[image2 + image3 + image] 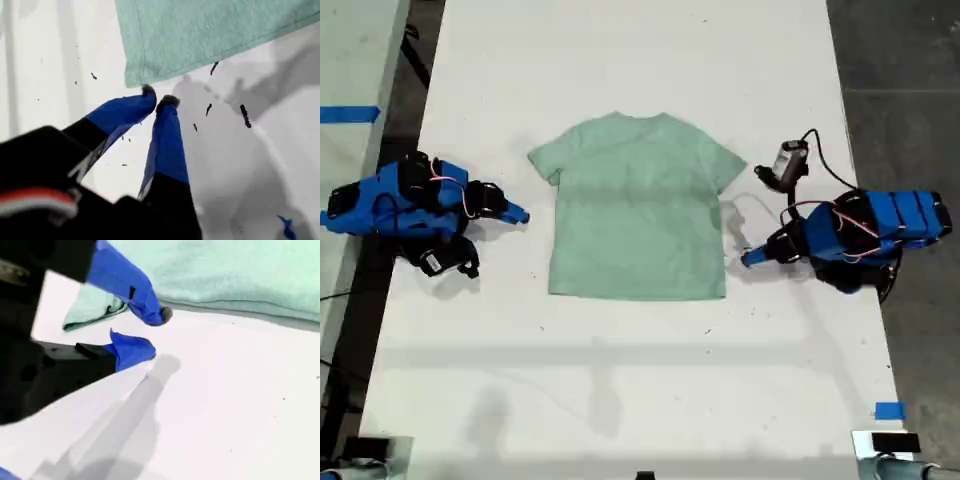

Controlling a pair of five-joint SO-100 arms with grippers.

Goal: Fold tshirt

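Item: tshirt (638,215), pale mint green, short-sleeved. Laid flat and unfolded mid-counter (620,380), neckline toward the exterior view's top, hem toward its bottom, both sleeves spread out. Seen also as a hemmed corner in the first wrist view (210,35) and as a sleeve plus body edge in the second wrist view (240,275).

Item: my first claw (747,258), blue, on the arm at the exterior view's right. Narrow, tips almost meeting (158,97), holding nothing. Resting low over the white counter just beside the tshirt's lower corner on the exterior view's right, apart from the cloth.

Item: my second claw (523,215), blue, on the arm at the exterior view's left. Parted, a clear gap between the two fingers (150,332), holding nothing. Pointed at the tshirt just below the sleeve, near it, not touching.

Sundries: scrap of blue tape (888,410) near the counter's lower corner on the exterior view's right, also caught in the first wrist view (286,227). Small dark flecks (245,115) scattered on the counter near my first claw.
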